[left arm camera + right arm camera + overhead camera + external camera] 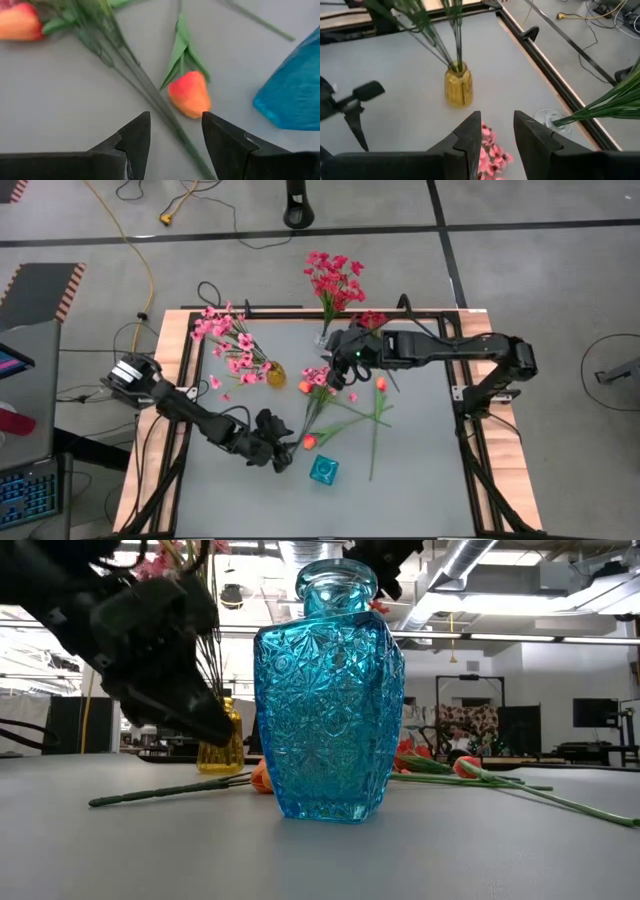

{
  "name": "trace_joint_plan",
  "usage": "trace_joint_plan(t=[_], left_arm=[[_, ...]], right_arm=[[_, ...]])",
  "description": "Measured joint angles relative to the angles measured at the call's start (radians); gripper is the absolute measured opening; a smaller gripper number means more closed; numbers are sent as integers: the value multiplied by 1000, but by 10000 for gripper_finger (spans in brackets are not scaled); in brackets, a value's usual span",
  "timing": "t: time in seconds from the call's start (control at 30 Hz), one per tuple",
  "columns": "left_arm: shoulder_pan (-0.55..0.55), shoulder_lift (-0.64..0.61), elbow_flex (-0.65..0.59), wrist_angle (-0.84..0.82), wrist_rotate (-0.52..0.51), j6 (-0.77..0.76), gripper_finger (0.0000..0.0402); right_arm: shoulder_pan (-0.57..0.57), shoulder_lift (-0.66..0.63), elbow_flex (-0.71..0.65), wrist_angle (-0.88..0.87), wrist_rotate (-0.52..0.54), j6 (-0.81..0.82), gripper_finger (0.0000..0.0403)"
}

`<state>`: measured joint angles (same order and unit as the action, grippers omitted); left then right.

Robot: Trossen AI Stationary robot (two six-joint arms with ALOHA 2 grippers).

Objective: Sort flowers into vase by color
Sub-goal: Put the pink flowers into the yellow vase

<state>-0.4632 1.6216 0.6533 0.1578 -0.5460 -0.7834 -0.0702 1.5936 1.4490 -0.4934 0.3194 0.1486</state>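
No readable text anywhere (labels, signs or numbers included).

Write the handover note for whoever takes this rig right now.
Left gripper: open, empty, low over an orange tulip beside the blue vase.
Right gripper: open, empty, above a pink spray at table centre.
Done: pink flowers stand in the yellow vase; dark-red flowers stand in the clear vase at the far edge.
Left: blue vase holds nothing; the tulips and the pink spray lie on the table.

High view looks straight down; low view sits table-level close in front of the blue vase (328, 690), both showing it.
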Motion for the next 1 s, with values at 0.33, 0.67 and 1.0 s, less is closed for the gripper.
trace_joint_plan(t=[0.33, 0.67, 1.0], left_arm=[[21, 88, 39, -5, 100, -1, 165], [24, 220, 183, -149, 81, -3, 165], [24, 225, 273, -344, 70, 17, 105]], right_arm=[[-31, 0, 0, 26, -2, 0, 141], [-30, 0, 0, 34, -4, -1, 141], [-30, 0, 0, 34, -4, -52, 141]])
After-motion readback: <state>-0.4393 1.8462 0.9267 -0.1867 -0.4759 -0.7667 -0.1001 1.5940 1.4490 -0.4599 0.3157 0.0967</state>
